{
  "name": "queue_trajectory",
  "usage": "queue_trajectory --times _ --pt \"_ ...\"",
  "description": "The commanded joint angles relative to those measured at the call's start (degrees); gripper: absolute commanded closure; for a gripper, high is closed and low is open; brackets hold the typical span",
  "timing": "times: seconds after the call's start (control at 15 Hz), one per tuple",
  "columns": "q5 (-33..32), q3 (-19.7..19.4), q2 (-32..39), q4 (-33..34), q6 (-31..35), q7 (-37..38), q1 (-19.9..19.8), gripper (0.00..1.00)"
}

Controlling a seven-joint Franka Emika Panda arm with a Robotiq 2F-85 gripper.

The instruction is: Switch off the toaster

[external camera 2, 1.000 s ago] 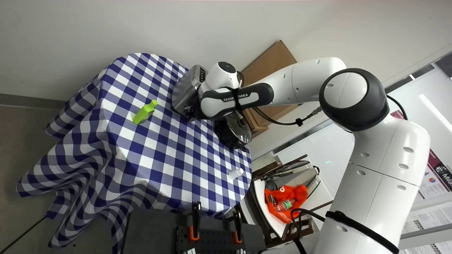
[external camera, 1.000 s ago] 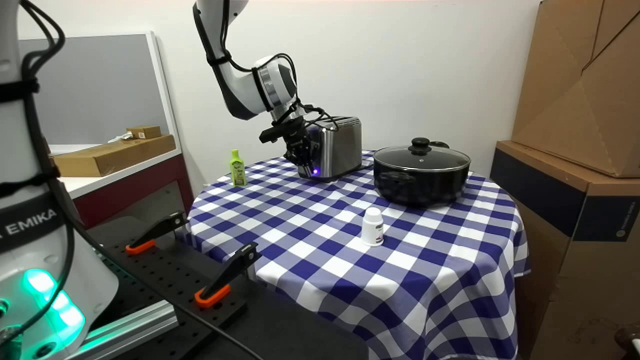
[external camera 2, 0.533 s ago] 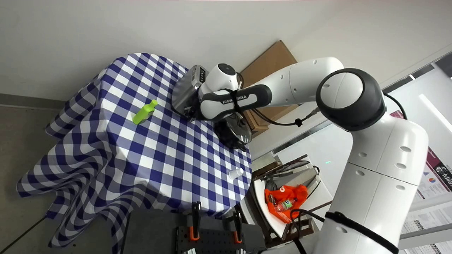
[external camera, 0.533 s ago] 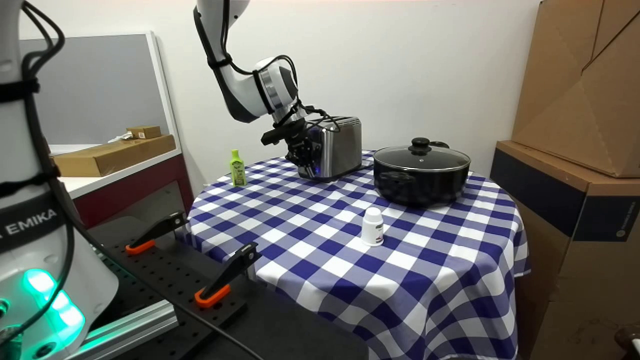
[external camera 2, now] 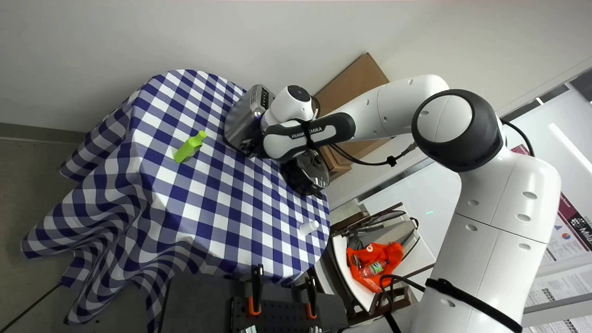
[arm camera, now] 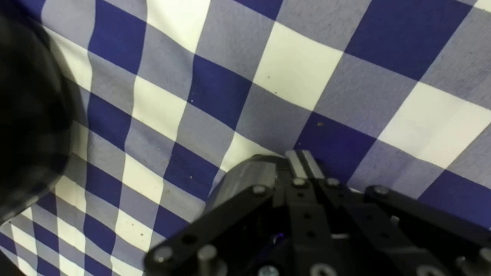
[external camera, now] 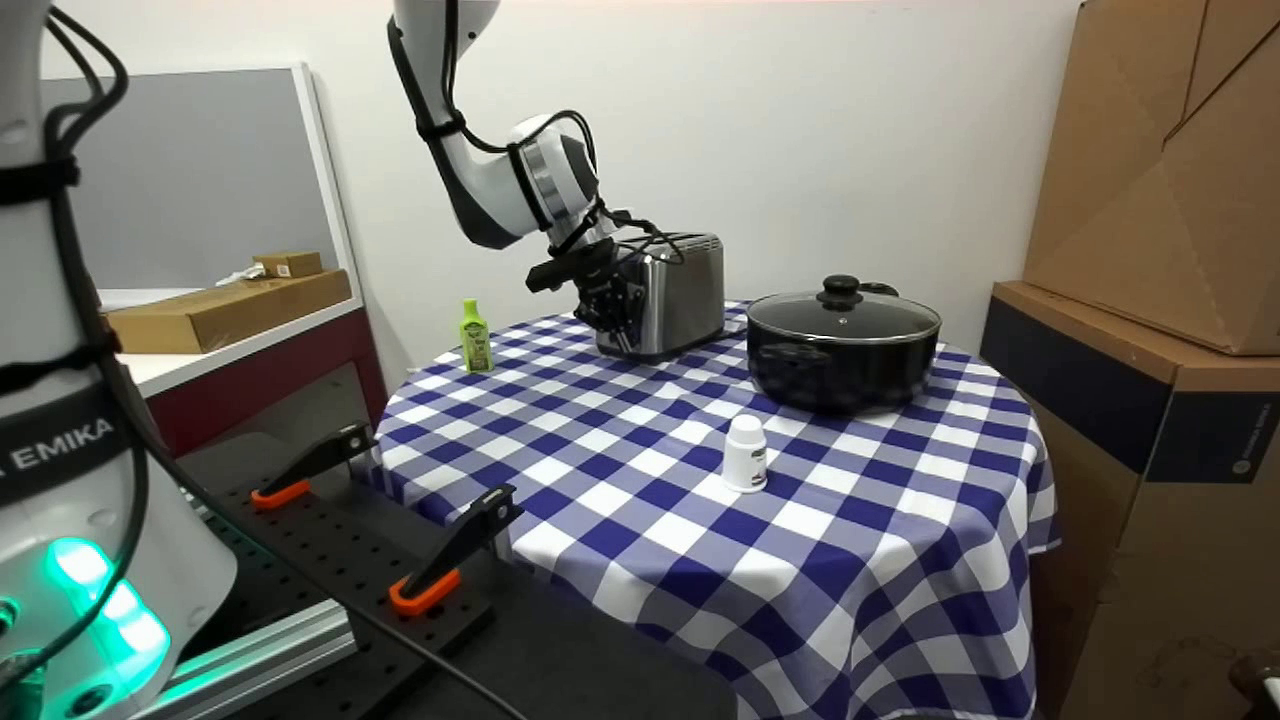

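The silver toaster stands at the back of the checked table, and it also shows in an exterior view from above. My gripper points down, close against the toaster's dark end panel, low near its base. In the wrist view my gripper is shut, fingertips together, with nothing seen between them. A part of the toaster's metal side shows just left of the fingertips there. A small purple glint shows among the gripper links. The panel's controls are hidden behind the gripper, and contact cannot be told.
A black lidded pot stands right of the toaster; its dark side shows in the wrist view. A green bottle stands left and a white bottle in front. Cardboard boxes stand beside the table. A wall is behind.
My gripper has barely moved along the toaster's end. The purple light by the fingertips dimmed and no longer shows in that exterior view; covered or out, I cannot tell.
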Motion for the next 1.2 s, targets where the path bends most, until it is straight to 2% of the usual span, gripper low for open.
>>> queue_trajectory --times 0.0,0.2,0.67,1.13 --pt "0.26 -2.15 -0.14 -0.08 3.2 -0.54 1.73 1.0" --pt "0.83 -2.02 -0.32 -0.3 3.44 -1.41 1.6 1.0" --pt "8.85 4.82 -1.23 -0.13 1.0 -12.33 -4.88 1.0" --pt "12.5 7.09 -0.86 0.71 -0.22 -17.65 -7.36 1.0"
